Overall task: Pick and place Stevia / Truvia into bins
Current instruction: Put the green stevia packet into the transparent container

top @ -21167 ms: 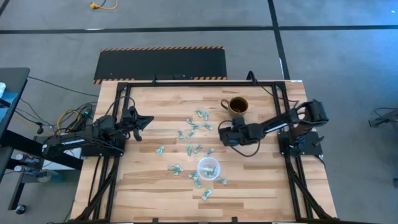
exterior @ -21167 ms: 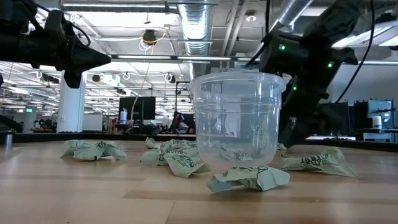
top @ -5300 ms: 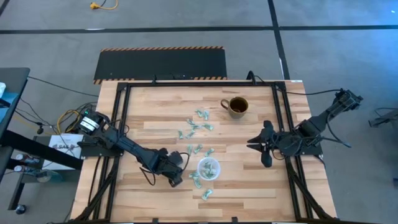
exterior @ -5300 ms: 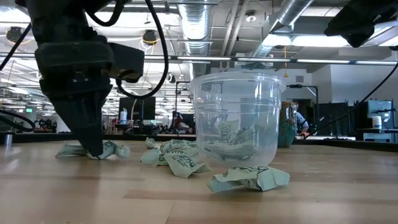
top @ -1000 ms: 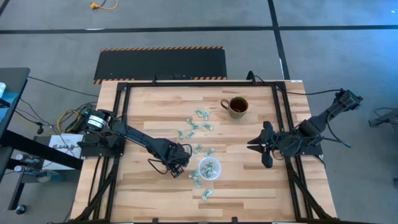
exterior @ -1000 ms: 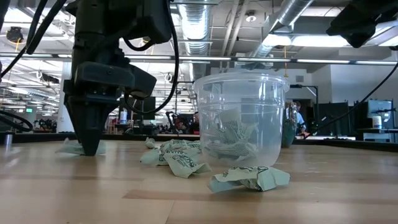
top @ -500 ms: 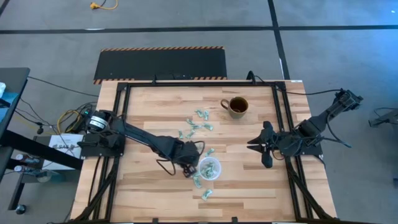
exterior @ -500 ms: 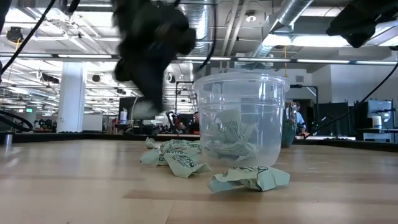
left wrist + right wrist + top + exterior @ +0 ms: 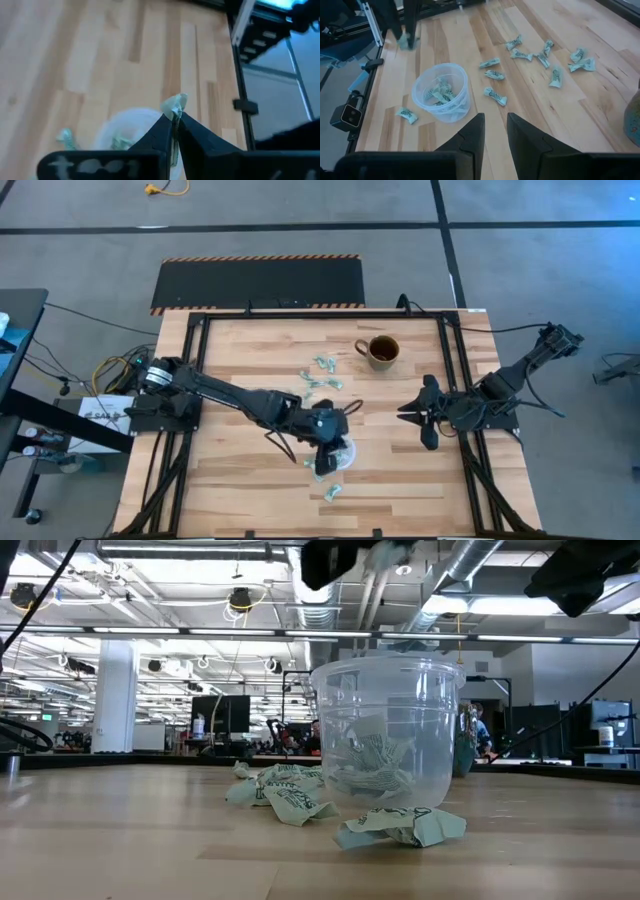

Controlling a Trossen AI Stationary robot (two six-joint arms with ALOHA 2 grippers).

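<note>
Delivery step: left gripper is clamped on 1 sachet and hangs over the clear cup, which holds several already. Next comes letting go squarely above the rim. Right gripper waits aside, fingers parted and empty.

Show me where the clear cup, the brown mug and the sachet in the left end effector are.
clear cup (image 9: 441, 92): right wrist view, on its side wall.
brown mug (image 9: 382, 350): high view, on its dark contents.
sachet in the left end effector (image 9: 174, 104): left wrist view, on the pale end poking past the fingertips.
</note>
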